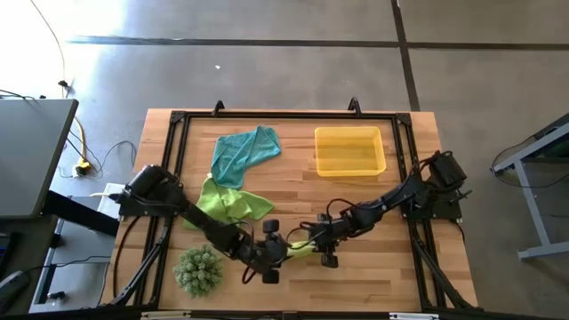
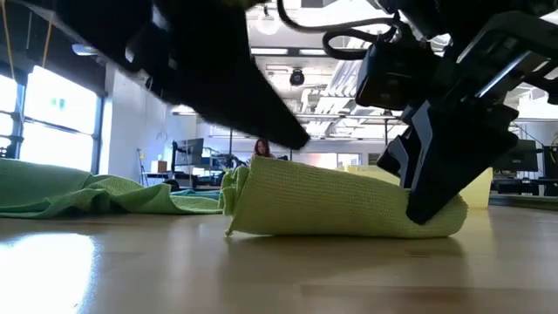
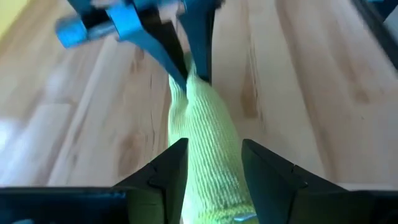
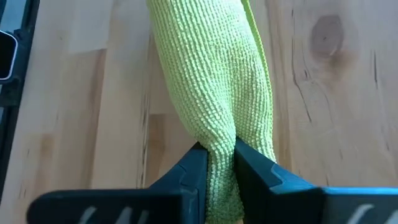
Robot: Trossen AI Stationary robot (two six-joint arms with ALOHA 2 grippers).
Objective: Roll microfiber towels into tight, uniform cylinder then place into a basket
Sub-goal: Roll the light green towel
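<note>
From my seat the rolled lime-green towel [image 4: 214, 93] reads as soft cloth with a coarse, nubby knit and a fully matt face. The second lime-green towel [image 1: 227, 203] and the teal towel [image 1: 243, 153] look like the same dull, crumpled fabric. The table [image 1: 373, 276] is pale planked wood with visible grain and a knot, smooth, carrying a soft sheen. The basket [image 1: 350, 150] is translucent yellow plastic, smooth. The right gripper's fingers [image 4: 249, 169] look like dark, matt plastic.
</note>
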